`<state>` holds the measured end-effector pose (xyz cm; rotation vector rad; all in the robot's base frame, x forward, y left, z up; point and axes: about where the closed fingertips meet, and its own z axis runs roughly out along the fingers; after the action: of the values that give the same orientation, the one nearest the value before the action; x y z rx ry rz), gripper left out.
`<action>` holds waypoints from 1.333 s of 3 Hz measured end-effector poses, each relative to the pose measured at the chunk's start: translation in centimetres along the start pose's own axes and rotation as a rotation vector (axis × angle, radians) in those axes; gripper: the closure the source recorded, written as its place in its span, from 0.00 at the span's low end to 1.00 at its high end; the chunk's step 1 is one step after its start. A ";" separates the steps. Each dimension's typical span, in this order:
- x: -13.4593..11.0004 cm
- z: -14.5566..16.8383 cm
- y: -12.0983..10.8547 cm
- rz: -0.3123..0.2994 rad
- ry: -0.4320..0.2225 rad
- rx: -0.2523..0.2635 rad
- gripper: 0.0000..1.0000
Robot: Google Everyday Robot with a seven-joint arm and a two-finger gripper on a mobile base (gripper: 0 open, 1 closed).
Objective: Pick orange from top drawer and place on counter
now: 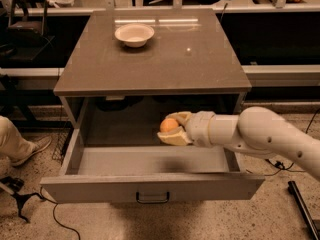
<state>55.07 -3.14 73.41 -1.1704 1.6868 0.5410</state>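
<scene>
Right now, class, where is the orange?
In the camera view, the orange sits in the gripper, held over the open top drawer, slightly right of its middle, just below the front edge of the counter.

A white bowl (pixel 134 34) stands upright toward the back left of the surface (pixel 170 64). At the left edge, a leg in pale trousers (pixel 11 140) ends in a light shoe (pixel 33 151) on the speckled floor (pixel 210 220) — a dark stand foot (pixel 17 200) lies just below it. The hand (pixel 171 129) hangs beneath the surface's front edge, right of centre.
</scene>
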 end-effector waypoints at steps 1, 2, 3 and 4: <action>-1.8 -2.6 -2.1 -0.008 -0.046 0.040 1.00; -5.2 -5.6 -5.1 -0.037 -0.113 0.097 1.00; -9.6 -7.3 -9.4 -0.048 -0.172 0.178 1.00; -11.8 -6.3 -12.5 -0.024 -0.195 0.238 1.00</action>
<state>63.96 -8.19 88.59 -0.9343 1.5212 0.4125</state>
